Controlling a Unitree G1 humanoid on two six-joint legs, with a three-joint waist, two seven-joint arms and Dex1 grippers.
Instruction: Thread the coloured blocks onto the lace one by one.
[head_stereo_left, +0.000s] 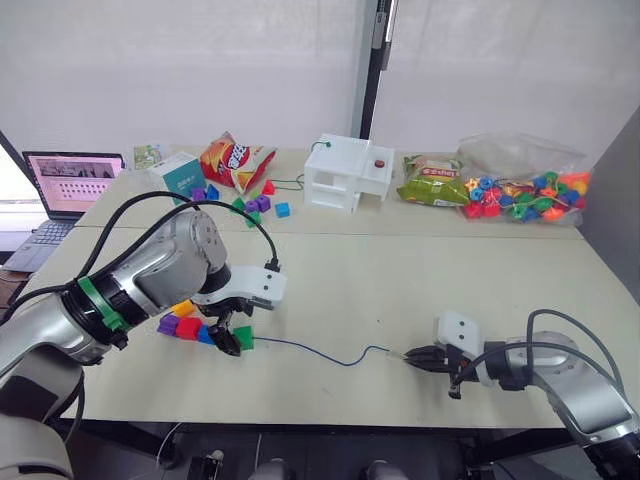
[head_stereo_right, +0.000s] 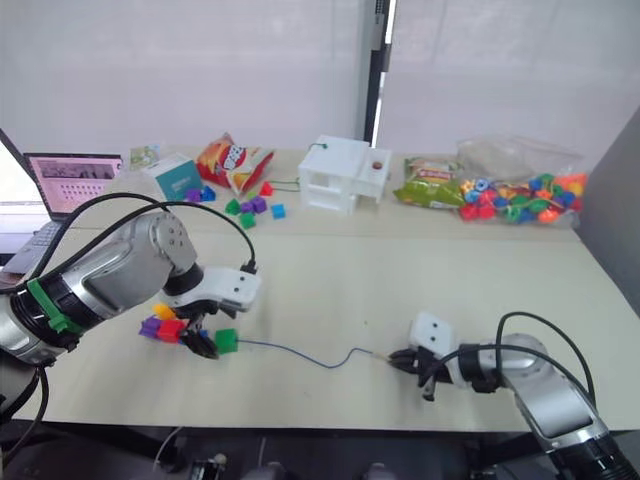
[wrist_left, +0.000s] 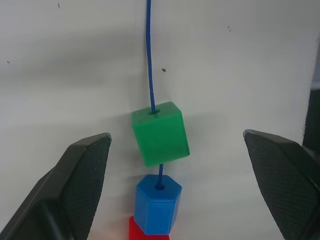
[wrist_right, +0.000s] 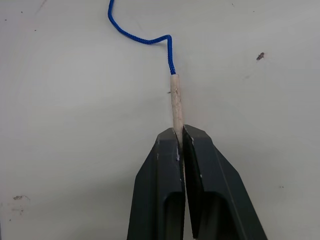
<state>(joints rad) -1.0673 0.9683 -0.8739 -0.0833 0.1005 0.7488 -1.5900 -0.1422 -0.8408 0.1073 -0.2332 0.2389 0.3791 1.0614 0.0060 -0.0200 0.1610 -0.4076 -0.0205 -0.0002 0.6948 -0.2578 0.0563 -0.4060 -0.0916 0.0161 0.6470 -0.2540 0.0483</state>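
Right gripper (wrist_right: 181, 131) pinched tight on pale stiff tip of lace (head_stereo_left: 320, 351), at table's (head_stereo_left: 400, 280) near edge. Lace seen running leftward across tabletop to green block (wrist_left: 160, 134), through which it is threaded. Blue block (wrist_left: 157, 203) and red block (head_stereo_left: 188, 327) strung behind it; purple block (head_stereo_left: 168, 324) and yellow-orange block (head_stereo_left: 184, 308) at row's end. Left gripper (wrist_left: 190, 170) held over green block, fingers spread wide, nothing touched. Farther back: loose small blocks (head_stereo_left: 258, 204), white box (head_stereo_left: 348, 172), snack bags (head_stereo_left: 236, 160), bead bag (head_stereo_left: 522, 193), laptop (head_stereo_left: 68, 183).
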